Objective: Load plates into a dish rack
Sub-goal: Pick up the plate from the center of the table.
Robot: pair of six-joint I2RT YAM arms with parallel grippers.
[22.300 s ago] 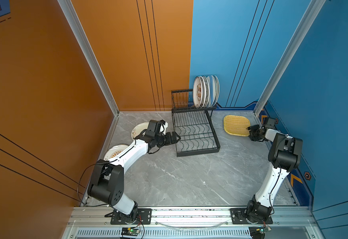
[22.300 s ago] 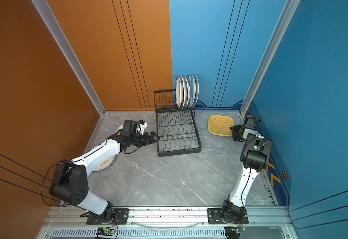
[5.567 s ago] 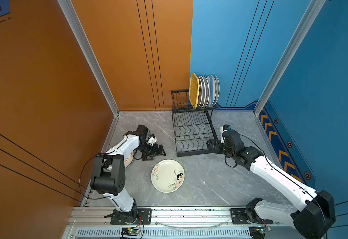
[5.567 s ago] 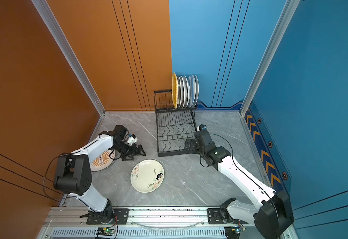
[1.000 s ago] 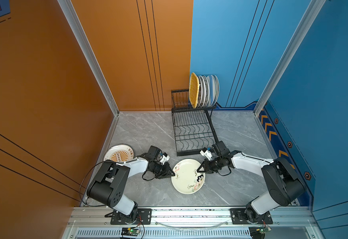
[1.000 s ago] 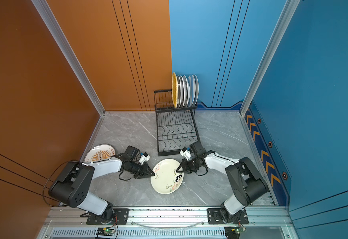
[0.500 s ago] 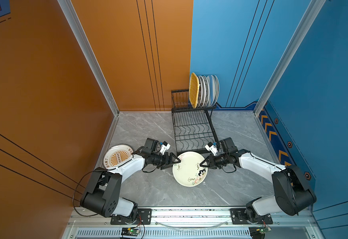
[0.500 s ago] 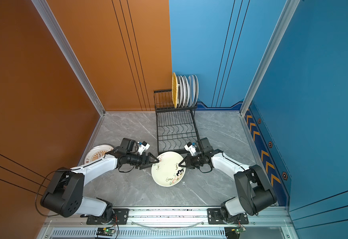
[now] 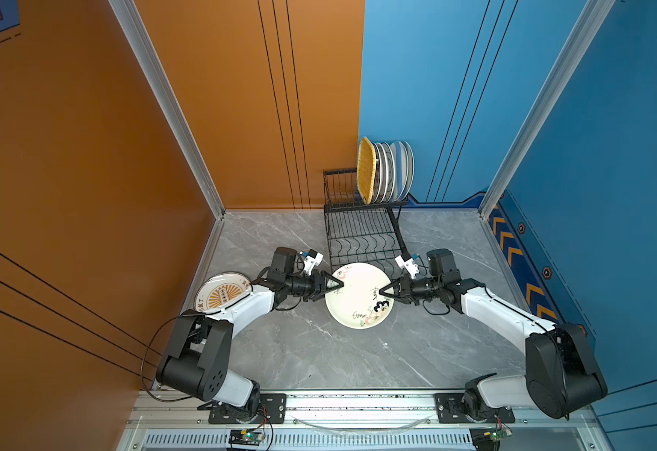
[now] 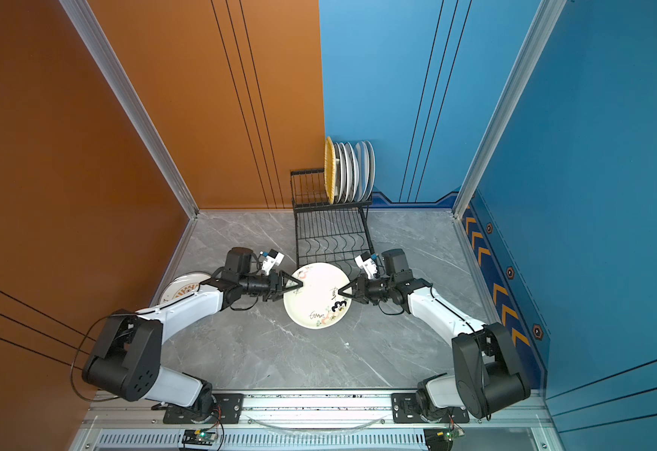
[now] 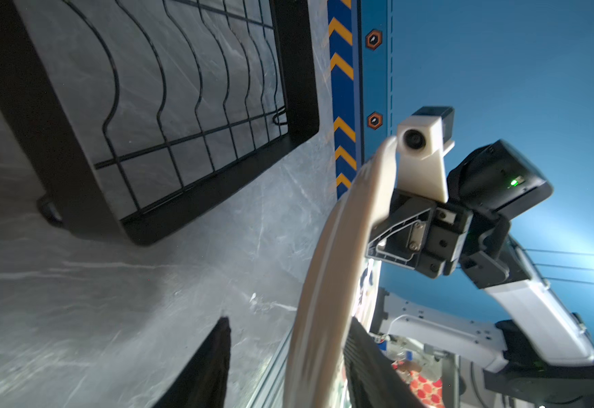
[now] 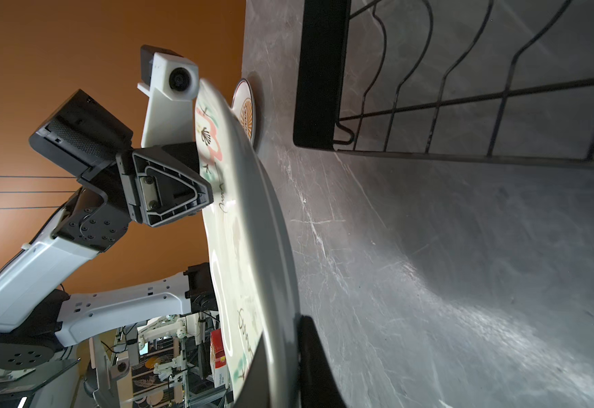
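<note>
**Lifted between two grippers: printed plate (image 9: 358, 300)**

Face-up, tilted toward the front, round so no long axis, at dish rack (image 9: 362, 238) front edge. Clamped at one rim by right gripper (image 9: 382, 291); straddled opposite by left gripper (image 9: 336, 284), jaws part-open, gap one side. Open floor (image 9: 319, 351) toward rail. One held, one sunburst plate (image 9: 221, 295) on floor, one yellow tray (image 9: 366, 170) plus about five upright plates (image 9: 391, 172) racked.

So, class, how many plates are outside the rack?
2. A floral plate, raised before the rack, is clamped by the right gripper, with the left gripper straddling its opposite rim. A sunburst plate lies on the table beside the left arm. None appears hidden.
</note>
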